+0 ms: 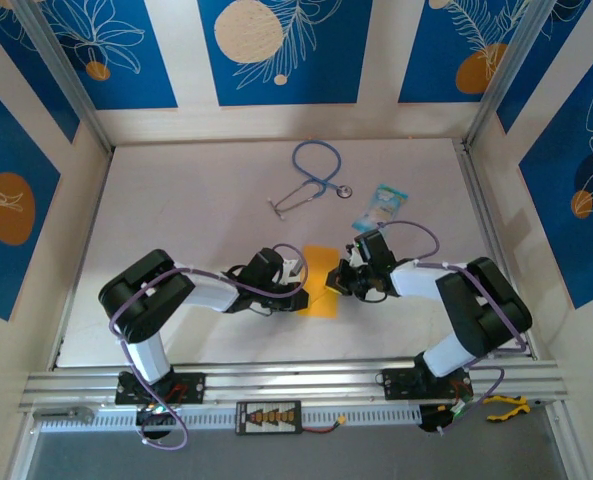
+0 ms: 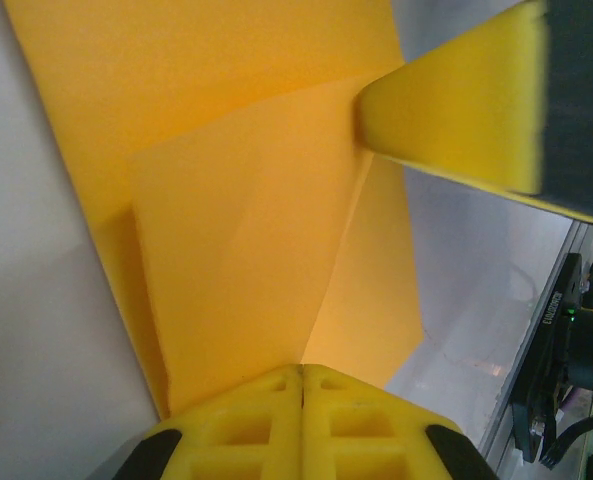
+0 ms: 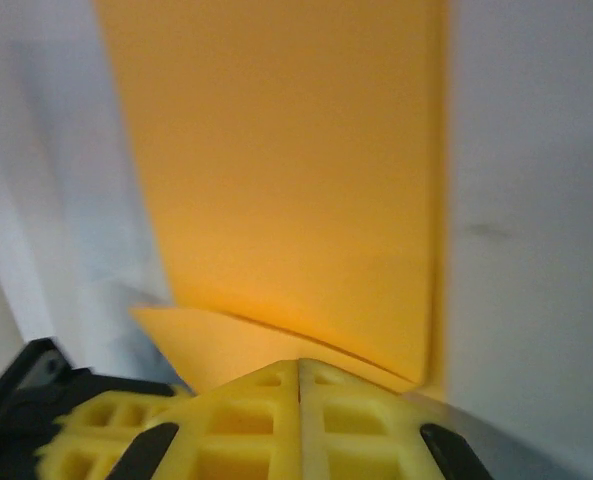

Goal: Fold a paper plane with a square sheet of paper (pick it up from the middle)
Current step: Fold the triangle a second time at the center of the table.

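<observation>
The thin orange-yellow square sheet of paper lies flat on the white tabletop, directly between the two sets of fingertips. It is partly folded. In the left wrist view a folded-over flap lies on top of the lower layer, and its crease runs down towards the fingertips.

The left gripper meets the sheet's left edge. Its blocky yellow fingers are pressed together with only a thin seam between them, and their tips sit at the near edge of the flap. I cannot tell whether a layer of paper is nipped in that seam.

The right gripper meets the opposite edge, and one of its yellow fingers rests on the sheet across from the left tips. In its own view the right gripper is also closed tight. A raised corner of paper lies just ahead of its tips and the rest of the sheet stretches away beyond them.

Well beyond both pairs of fingers lie a blue-tubed stethoscope and, just beyond the right gripper, a light-blue printed packet.
</observation>
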`<state>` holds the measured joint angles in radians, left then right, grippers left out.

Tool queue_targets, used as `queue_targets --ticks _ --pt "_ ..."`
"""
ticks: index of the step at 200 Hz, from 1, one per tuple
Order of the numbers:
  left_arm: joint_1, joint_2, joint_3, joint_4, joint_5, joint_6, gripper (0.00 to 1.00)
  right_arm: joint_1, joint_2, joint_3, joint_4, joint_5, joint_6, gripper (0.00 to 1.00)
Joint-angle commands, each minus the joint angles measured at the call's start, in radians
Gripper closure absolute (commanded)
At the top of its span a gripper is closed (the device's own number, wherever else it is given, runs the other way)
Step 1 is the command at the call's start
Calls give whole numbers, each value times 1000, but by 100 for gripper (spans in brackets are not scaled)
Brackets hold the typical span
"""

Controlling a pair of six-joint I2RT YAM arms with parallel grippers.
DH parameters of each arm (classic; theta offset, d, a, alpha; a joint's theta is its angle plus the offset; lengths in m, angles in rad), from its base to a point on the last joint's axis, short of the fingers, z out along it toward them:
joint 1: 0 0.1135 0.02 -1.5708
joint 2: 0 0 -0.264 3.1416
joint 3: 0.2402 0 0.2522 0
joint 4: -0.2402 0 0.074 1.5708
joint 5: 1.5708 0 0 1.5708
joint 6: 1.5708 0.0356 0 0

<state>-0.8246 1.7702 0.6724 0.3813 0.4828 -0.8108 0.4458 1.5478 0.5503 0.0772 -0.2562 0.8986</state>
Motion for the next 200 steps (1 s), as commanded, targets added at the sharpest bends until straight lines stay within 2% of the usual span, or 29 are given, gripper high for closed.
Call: queue_targets --ticks 1,39,105,121,157,200 --pt "2 14 3 -172 6 -1 100 -3 41 35 -120 46 -24 100" --pt "1 -50 148 -277 11 6 100 -14 78 28 -152 53 -53 100" --pt "-5 122 277 -243 19 -2 100 -16 83 25 -129 42 -36 100" --pt "-7 149 300 -281 5 10 100 -16 82 19 -126 41 -31 100" --pt "-13 154 275 -349 -39 32 100 -18 88 14 -137 54 -37 100" --pt "-13 90 189 -367 -35 59 100 -24 106 25 -172 67 -46 100"
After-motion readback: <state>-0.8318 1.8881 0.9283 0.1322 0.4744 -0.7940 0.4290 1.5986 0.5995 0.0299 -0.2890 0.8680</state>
